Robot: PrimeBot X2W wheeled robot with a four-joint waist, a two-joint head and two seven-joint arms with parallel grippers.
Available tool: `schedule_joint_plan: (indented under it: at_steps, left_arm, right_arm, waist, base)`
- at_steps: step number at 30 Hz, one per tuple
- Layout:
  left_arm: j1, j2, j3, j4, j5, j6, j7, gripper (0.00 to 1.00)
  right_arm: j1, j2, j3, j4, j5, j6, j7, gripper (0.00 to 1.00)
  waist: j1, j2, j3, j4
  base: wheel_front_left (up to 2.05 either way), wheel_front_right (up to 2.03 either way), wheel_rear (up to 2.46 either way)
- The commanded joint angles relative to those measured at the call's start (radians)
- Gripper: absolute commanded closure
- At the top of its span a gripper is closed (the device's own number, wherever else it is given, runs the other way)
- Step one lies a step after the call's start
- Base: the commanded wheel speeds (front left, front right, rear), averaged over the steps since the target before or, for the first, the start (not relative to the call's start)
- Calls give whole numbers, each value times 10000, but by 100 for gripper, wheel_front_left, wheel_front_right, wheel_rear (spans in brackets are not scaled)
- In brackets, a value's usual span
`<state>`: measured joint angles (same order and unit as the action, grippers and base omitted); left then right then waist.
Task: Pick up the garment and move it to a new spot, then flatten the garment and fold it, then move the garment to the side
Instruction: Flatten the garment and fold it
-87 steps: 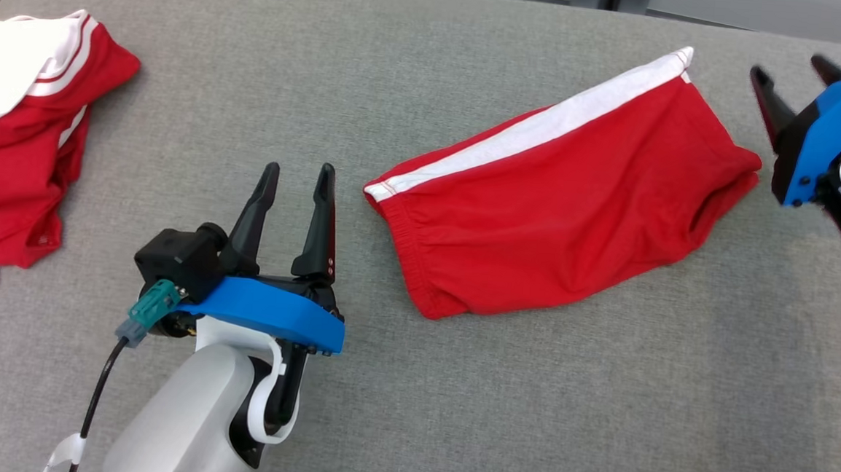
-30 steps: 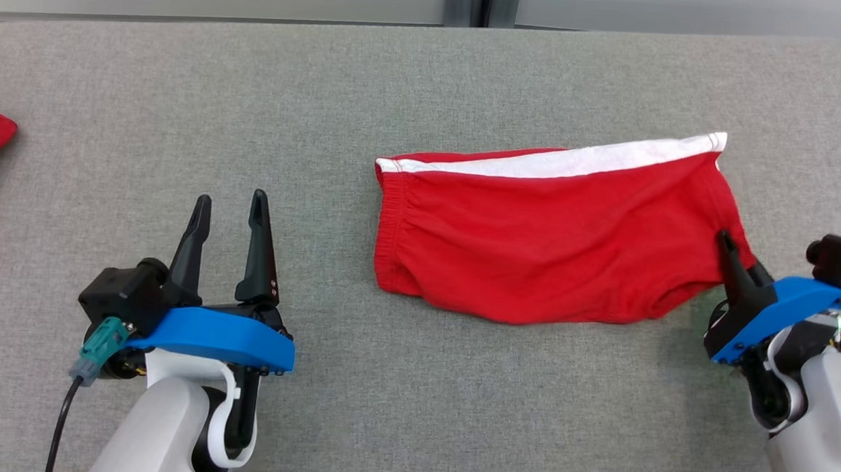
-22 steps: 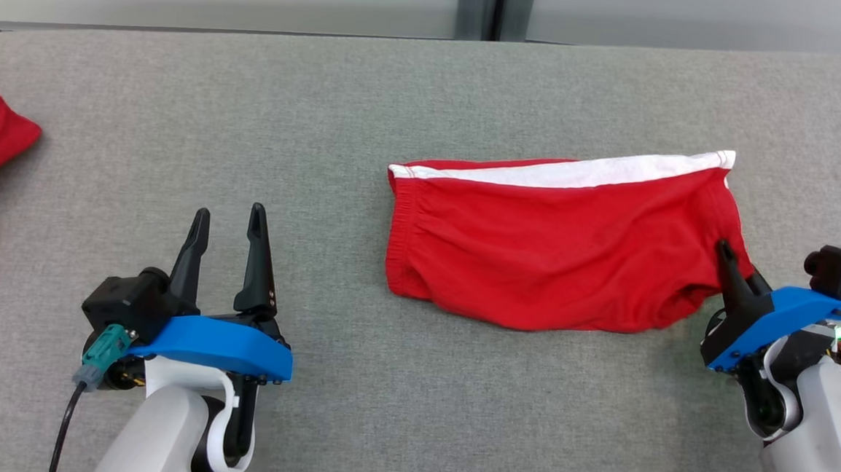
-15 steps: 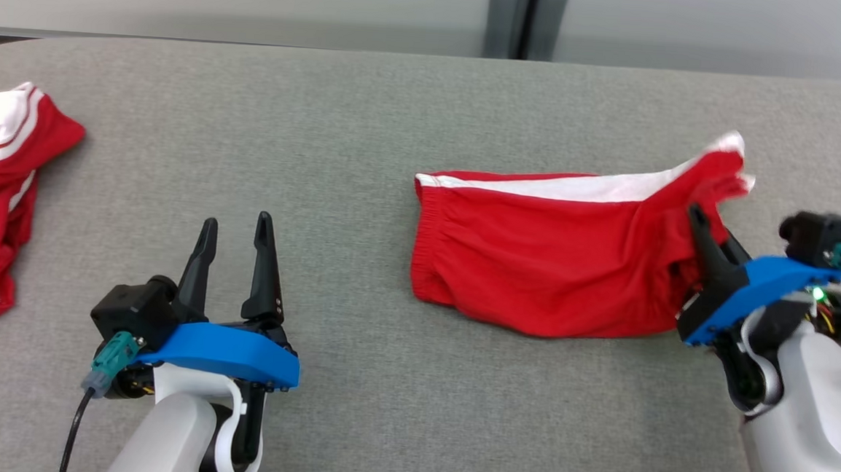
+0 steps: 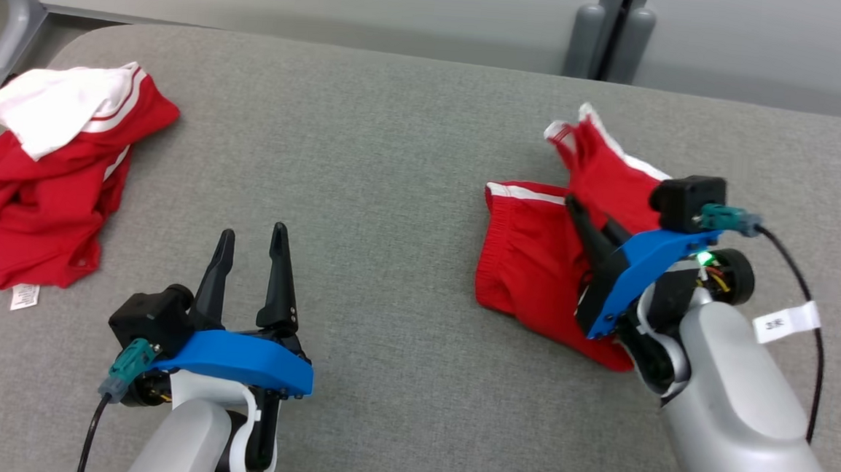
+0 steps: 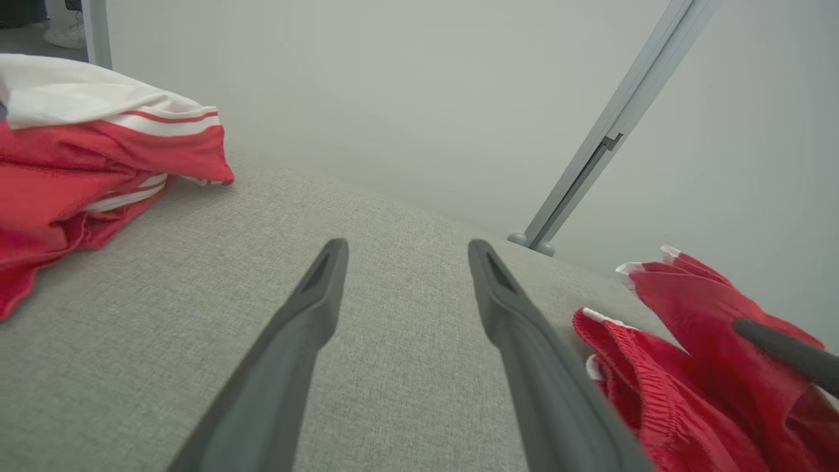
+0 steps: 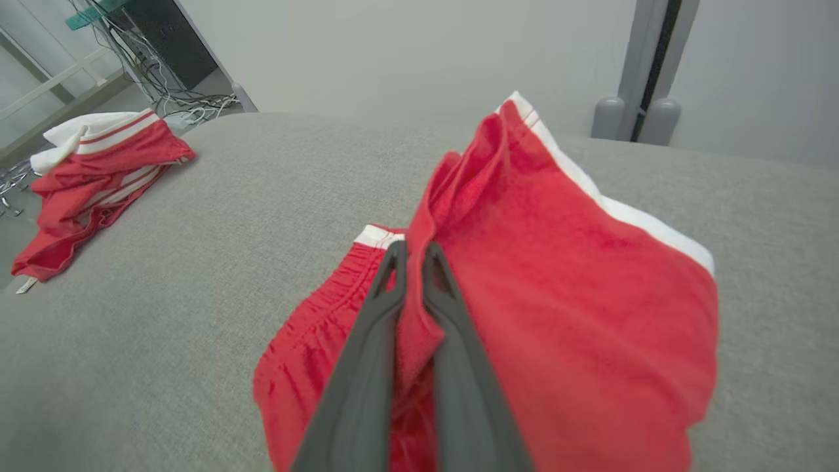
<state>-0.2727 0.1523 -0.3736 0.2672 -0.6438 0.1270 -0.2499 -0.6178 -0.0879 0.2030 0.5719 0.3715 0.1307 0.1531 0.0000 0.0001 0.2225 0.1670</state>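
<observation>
On my right gripper (image 7: 413,250) the jaws clamp a raised fold of the garment (image 7: 577,295); left gripper (image 5: 253,230) jaws gape empty, well aside

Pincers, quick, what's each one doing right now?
Left pincer: open, holding nothing.
Right pincer: closed on a fold of the red shorts.

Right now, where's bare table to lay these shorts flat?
Widest bare patch: mid-table, between the crumpled garment at left and the shorts, beyond the left gripper. Also the near strip between both grippers. Crowded: around the right gripper pinching the shorts.
</observation>
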Motion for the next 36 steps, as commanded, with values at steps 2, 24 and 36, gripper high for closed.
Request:
schedule_joint_plan:
  at_steps: [2, 24, 36]
  left_arm:
    - [-24, -57, -5, 64, -7, -63, -83, 0]
    - [249, -157, -37, 364, 119, -212, -143, 0]
    - [203, -135, -112, 338, 99, -185, -145, 0]
  right_arm:
    - [-153, 86, 385, 303, 2, 2, 20, 100]
    - [28, 249, 2913, 1294, 387, 2, -775, 0]
    - [152, -372, 1777, 151, 524, 2, -1439, 0]
  waist:
    - [0, -1, 47, 166]
    - [0, -1, -323, -63]
    - [0, -1, -325, -361]
  base:
    - [0, 0, 0]
    - [0, 0, 0]
    - [0, 0, 0]
